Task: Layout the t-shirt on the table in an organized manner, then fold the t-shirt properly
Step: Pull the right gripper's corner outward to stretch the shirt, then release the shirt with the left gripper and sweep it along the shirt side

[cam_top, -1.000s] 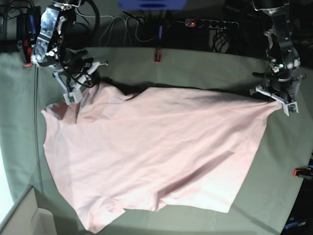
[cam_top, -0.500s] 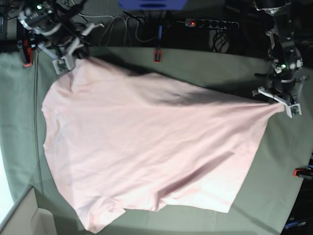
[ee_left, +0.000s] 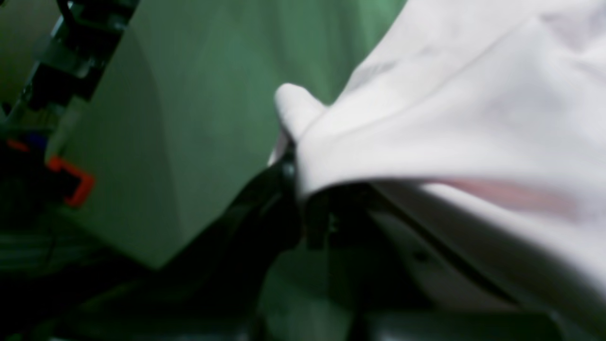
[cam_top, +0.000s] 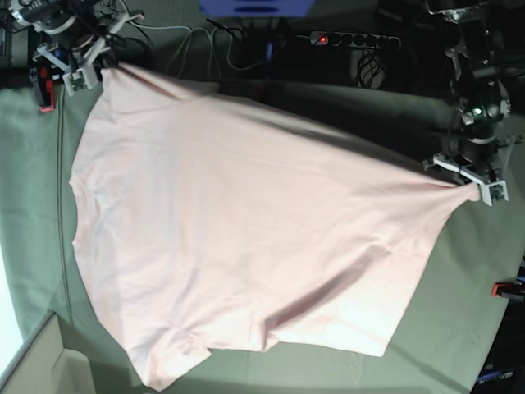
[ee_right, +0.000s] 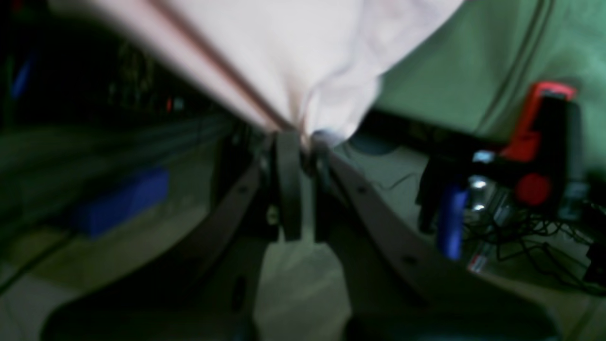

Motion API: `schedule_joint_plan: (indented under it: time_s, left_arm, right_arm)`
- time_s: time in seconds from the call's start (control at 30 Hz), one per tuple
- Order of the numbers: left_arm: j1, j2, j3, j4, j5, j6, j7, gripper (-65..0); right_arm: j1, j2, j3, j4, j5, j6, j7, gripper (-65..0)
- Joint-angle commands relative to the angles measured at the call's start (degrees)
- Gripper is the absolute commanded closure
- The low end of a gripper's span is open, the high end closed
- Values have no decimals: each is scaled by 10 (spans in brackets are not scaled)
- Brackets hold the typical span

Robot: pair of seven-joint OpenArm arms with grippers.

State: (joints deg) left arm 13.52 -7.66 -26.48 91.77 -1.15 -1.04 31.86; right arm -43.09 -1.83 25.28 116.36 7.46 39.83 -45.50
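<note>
The pale pink t-shirt (cam_top: 246, 238) lies spread over the grey-green table (cam_top: 459, 312), plain side up, no lettering visible. My right gripper (cam_top: 82, 70) at the far left corner is shut on one shirt corner; the right wrist view shows the cloth (ee_right: 303, 71) pinched between the closed fingers (ee_right: 288, 189). My left gripper (cam_top: 480, 187) at the right is shut on the opposite corner, and the left wrist view shows the fabric (ee_left: 426, 128) bunched at the gripper (ee_left: 296, 175). The far edge between them is lifted and taut.
Red clamps sit at the table's far edge (cam_top: 263, 93), far left (cam_top: 45, 86) and right side (cam_top: 504, 288). A power strip (cam_top: 353, 39) and cables lie behind the table. A pale box corner (cam_top: 37, 365) shows at the near left.
My right gripper has pulled its shirt corner further away and to the left, stretching the far edge out. My left gripper has shifted slightly with its corner.
</note>
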Motion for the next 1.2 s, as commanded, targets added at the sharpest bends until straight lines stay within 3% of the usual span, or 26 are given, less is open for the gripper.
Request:
schedule_joint_plan:
  time_s: [0.0,0.07,0.33,0.43,0.67,0.7,0.83,0.9,1.17]
  left_arm:
    - [-2,-2,-2,4,3,7,-13,-1]
    - [-1,0,-2,1,3,7,-13,-2]
    - [20,6,-2,10,3,7,-11,-5]
    - [29,7,-2,18,3,7,-11,-5]
    - [58,4,-2,56,4,6,-11,-29]
    - [62,4,-2,64,4,6,-11,-65]
    - [62,8,-6,75,7,9,-11,-312]
    - [63,7,-7,79,7,8,-11,-376]
    - [86,4,-7,166,7,7,-11,-390]
  right_arm:
    - [-13,9,-8,8,0,2,3,0]
    - [-21,13,-30,6,0,2,3,-14]
    - [-21,13,-53,-3,-1,2,3,-314]
    - [-7,13,-26,-3,0,2,3,-375]
    - [20,12,10,-4,0,2,3,-381]
    - [22,12,10,-4,0,2,3,-381]
    - [23,12,8,-4,0,2,3,-381]
    - [33,12,9,-4,-1,2,3,-381]
    - [62,24,15,-4,-1,2,-57,-381]
